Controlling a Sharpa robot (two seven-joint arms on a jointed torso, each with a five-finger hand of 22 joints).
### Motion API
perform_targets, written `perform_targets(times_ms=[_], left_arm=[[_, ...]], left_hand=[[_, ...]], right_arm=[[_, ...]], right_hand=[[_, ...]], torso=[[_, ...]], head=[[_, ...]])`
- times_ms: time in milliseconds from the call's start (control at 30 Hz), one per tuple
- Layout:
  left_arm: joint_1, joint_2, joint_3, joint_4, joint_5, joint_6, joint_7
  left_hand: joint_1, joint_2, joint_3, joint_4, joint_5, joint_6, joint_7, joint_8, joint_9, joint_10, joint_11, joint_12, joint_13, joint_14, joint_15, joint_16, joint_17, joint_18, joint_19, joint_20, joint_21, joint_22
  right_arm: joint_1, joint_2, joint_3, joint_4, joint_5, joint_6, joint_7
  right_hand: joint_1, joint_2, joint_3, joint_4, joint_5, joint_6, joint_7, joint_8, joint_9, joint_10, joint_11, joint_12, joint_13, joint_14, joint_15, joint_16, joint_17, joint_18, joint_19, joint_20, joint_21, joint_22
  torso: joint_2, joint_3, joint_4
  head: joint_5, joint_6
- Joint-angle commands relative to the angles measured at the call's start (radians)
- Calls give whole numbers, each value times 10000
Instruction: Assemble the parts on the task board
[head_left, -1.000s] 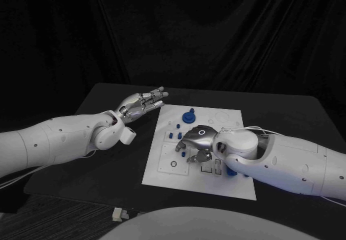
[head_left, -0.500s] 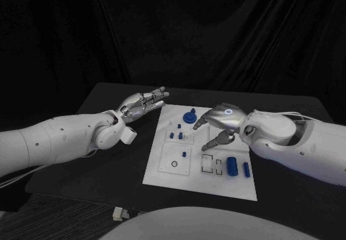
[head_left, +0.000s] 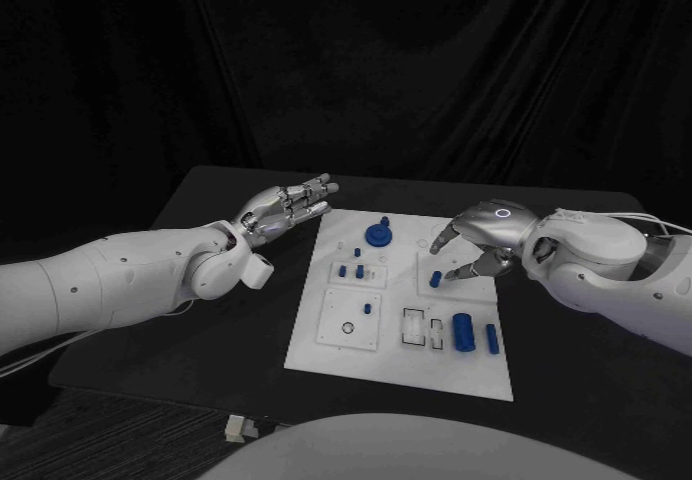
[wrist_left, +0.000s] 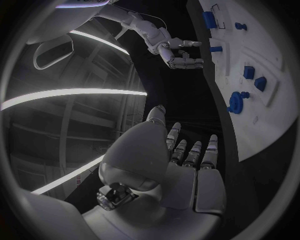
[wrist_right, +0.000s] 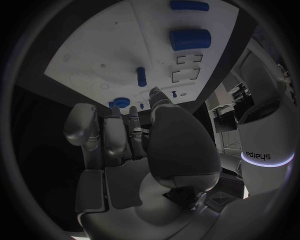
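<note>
the white task board (head_left: 329, 352) lies flat in the middle of the black table (head_left: 188, 300), and the blue parts sit scattered over it. at the far edge stands a round blue knob part (head_left: 378, 233) with a small stem sticking up. just nearer than it, a pair of small blue pieces (head_left: 348, 270) sit side by side in a raised square panel, and one more small blue peg (head_left: 368, 308) stands in the panel below that. toward the near right corner a thick blue cylinder (head_left: 463, 332) lies on its side, with a thinner blue rod (head_left: 492, 340) just beside it, both next to two outlined rectangular recesses (head_left: 414, 327); whether anything sits in those recesses i cannot tell.

the left hand (head_left: 287, 208) hangs off the board's far left corner, over the table, fingers stretched out and apart, holding nothing; the left wrist view shows the same flat, spread palm (wrist_left: 181, 165).

the right hand (head_left: 477, 240) is over the far right part of the board, fingers curved downward with the tips well above the white surface. from the right wrist view the fingers (wrist_right: 119, 135) look loosely apart with nothing between them, above the board near the small peg (wrist_right: 140, 76).
</note>
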Motion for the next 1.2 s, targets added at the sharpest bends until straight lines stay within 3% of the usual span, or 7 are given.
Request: perform_targets(times_ms=[33,200,433,500,667,967,1200], left_arm=[[-11,27,10,15,67,-48,1483],[-14,44,10,7,67,-46,1473],[-24,53,10,-12,67,-44,1459],[-28,52,10,-18,67,-46,1457],[-39,47,10,-28,67,-39,1449],[-54,23,10,-18,67,-21,1412],[-63,26,10,-23,67,-8,1389]], left_hand=[[-13,103,49,-14,49,-38,-16,9,-9,-37,-38,3,-6,-26,52,-24,-3,113,25,21,57,17],[-14,104,49,-13,48,-33,-16,9,-9,-37,-40,3,-6,-26,53,-24,-3,113,27,22,58,18],[-10,134,66,-6,56,-31,-28,12,-6,-37,-49,3,-6,-23,61,-23,-3,115,54,34,73,37],[-3,144,74,-8,62,-38,-29,12,-7,-42,-49,2,-7,-22,63,-22,-3,114,62,38,78,43],[12,156,88,-17,72,-38,-30,12,-6,-42,-51,2,-7,-21,67,-22,-2,114,72,43,84,49],[87,188,149,-72,113,111,30,50,15,-13,-17,9,0,-16,83,-19,-2,107,100,58,101,48],[103,197,166,-85,122,155,58,64,21,4,7,13,3,-17,88,-19,-2,105,112,62,107,57]], right_arm=[[-137,-7,0,-93,289,561,-273],[-327,41,0,-217,309,547,-159],[-526,178,0,-371,317,396,37],[-560,216,0,-406,318,328,73],[-607,321,1,-494,319,258,134],[-710,545,1,-659,319,214,180],[-804,753,1,-818,319,213,266]], right_hand=[[195,36,34,-14,-15,160,103,22,-9,255,-24,87,43,94,-82,-44,15,-110,-12,-65,-92,1315],[296,92,31,-42,-51,179,153,-2,-21,502,-67,206,81,123,-107,22,116,-127,16,-88,-2,1344],[622,202,59,-252,109,-12,443,-147,-83,804,-115,354,140,117,-141,25,139,-136,23,-122,20,1361],[733,266,71,-369,249,-174,617,-221,-123,885,-117,399,160,111,-144,15,135,-136,22,-129,13,1362],[903,381,116,-563,571,-187,754,-198,-129,978,-108,442,176,106,-139,5,132,-137,19,-128,0,1361],[1140,546,234,-902,1110,-402,1215,-231,-182,1217,-96,501,183,87,-116,-10,135,-132,-5,-113,-50,1354],[1231,693,471,-1021,1442,129,1318,116,-33,1584,-115,512,166,75,-92,4,167,-133,-20,-89,-49,1357]], torso=[[11,5,-7],[4,3,0],[2,2,2],[3,1,4],[3,2,2],[3,3,4],[2,1,2]], head=[[-3,-2],[-5,-2],[-7,-2],[-9,-2],[4,-2],[32,-2],[13,-2]])
